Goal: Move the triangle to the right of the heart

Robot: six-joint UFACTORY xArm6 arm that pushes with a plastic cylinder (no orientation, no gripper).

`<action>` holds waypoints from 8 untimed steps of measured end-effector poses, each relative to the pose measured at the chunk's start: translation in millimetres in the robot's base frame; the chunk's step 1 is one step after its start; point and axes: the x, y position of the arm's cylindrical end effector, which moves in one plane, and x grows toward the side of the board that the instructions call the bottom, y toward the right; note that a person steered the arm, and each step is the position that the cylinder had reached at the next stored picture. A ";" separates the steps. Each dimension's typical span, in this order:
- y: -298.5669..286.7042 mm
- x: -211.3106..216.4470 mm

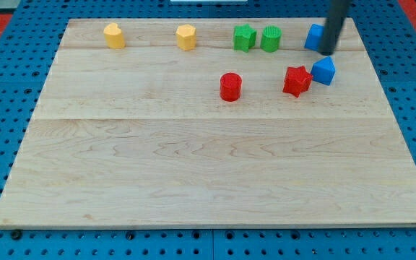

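Note:
My tip [326, 53] is at the view's top right, at the end of the dark rod that comes down from the top edge. It touches or nearly touches the right side of a blue block [312, 36], which the rod partly hides, so I cannot tell its shape. A second blue block [323, 71], angular with a pointed top, lies just below my tip. Two yellow blocks stand in the top row: one at the left [114, 35] that looks heart-shaped, and a hexagon-like one [185, 37] further right.
A green star-like block [244, 37] and a green cylinder [270, 38] stand in the top row left of my tip. A red star [297, 80] touches the lower blue block. A red cylinder [230, 86] stands to its left. The wooden board [193, 180] lies on a blue pegboard.

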 end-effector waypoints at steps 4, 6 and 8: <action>-144.3 5.7; -3.4 28.2; -89.7 36.9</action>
